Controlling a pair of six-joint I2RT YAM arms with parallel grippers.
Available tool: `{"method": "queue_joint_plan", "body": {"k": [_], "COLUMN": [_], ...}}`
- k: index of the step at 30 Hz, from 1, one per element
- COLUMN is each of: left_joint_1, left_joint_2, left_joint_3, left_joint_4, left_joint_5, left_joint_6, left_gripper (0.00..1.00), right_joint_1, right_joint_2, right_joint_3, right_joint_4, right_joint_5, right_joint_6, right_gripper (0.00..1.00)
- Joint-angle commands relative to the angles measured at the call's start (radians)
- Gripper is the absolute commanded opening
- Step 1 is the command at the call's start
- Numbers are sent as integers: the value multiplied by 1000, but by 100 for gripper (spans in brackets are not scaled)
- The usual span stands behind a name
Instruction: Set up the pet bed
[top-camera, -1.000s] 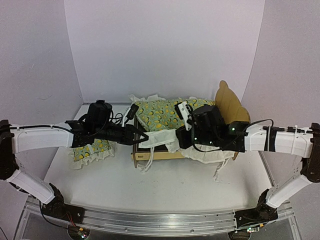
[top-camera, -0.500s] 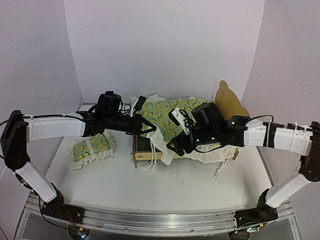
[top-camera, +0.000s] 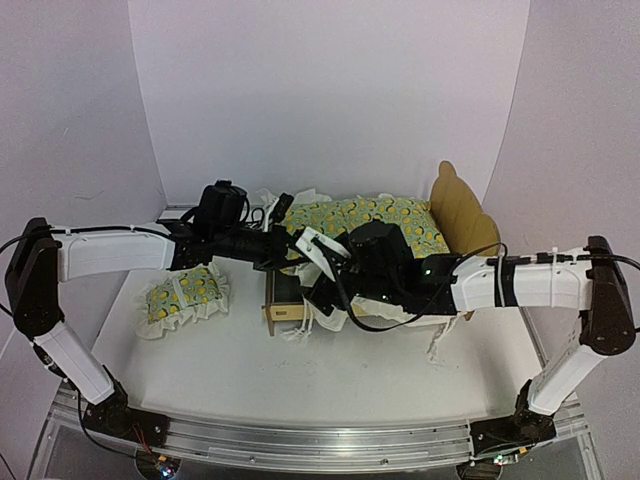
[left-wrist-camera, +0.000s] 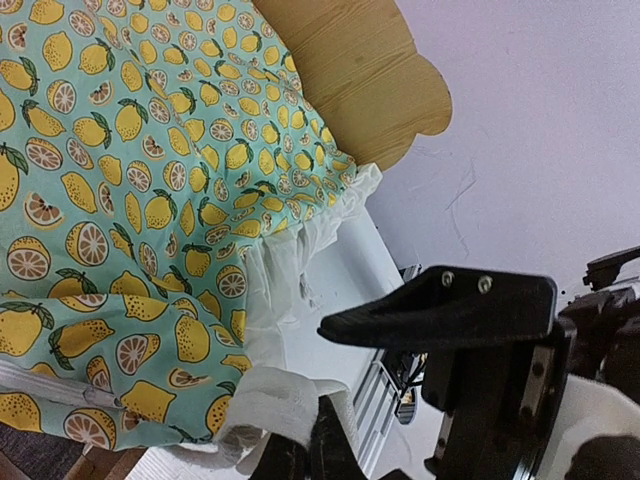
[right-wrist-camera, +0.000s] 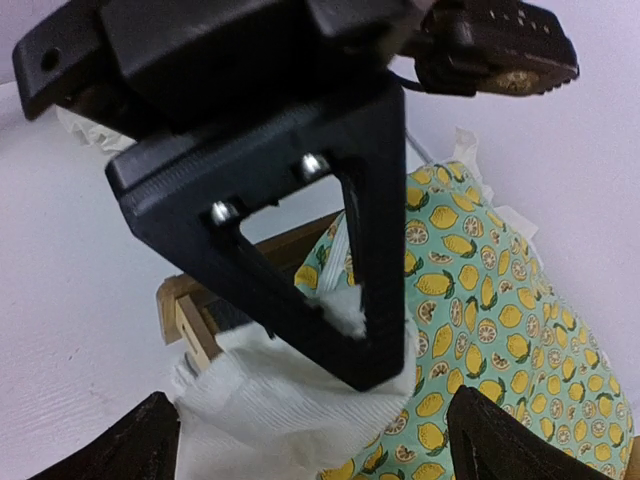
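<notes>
One pet bed (top-camera: 465, 215), one quilt (top-camera: 362, 214), one pillow (top-camera: 186, 294).

Top view: the quilt (top-camera: 375, 218) covers only part of the base of the pet bed (top-camera: 463, 212); the right arm (top-camera: 520, 282) hides its near side rail. Left wrist view: headboard (left-wrist-camera: 350, 80) cut by the top edge; quilt by the left edge; lower finger (left-wrist-camera: 335, 445) of the left gripper (left-wrist-camera: 324, 370) by the bottom edge. Right wrist view: the right gripper (right-wrist-camera: 320, 445) shows only fingertips (right-wrist-camera: 505, 435), cut by the bottom edge.
</notes>
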Motion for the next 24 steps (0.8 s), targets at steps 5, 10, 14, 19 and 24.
{"method": "queue_joint_plan", "body": {"k": [5,10,14,19,24], "left_joint_1": [8,21,27,0,-84], "left_joint_2": [-9,-47,-146,-253,-165], "left_joint_3": [80,67,-51,-280,-305], "left_joint_4": [-5,-47,-10,171,215], "left_joint_5": [-10,-28,-76,-139,-224], "left_joint_6": [-21,47,144,233,312], "left_gripper": [0,29,67,68,30], "right_joint_1": [47,-14,-148,-235,-265], "right_joint_2": [83,-4,-22,0,7], "right_joint_3": [23,-17,-5,14,25], "right_joint_4": [363,211,120,97,95], "right_joint_5": [541,186,-214,-470,-536], "right_joint_6": [0,136,308,424,449], "right_gripper": [73,0,0,0,0]}}
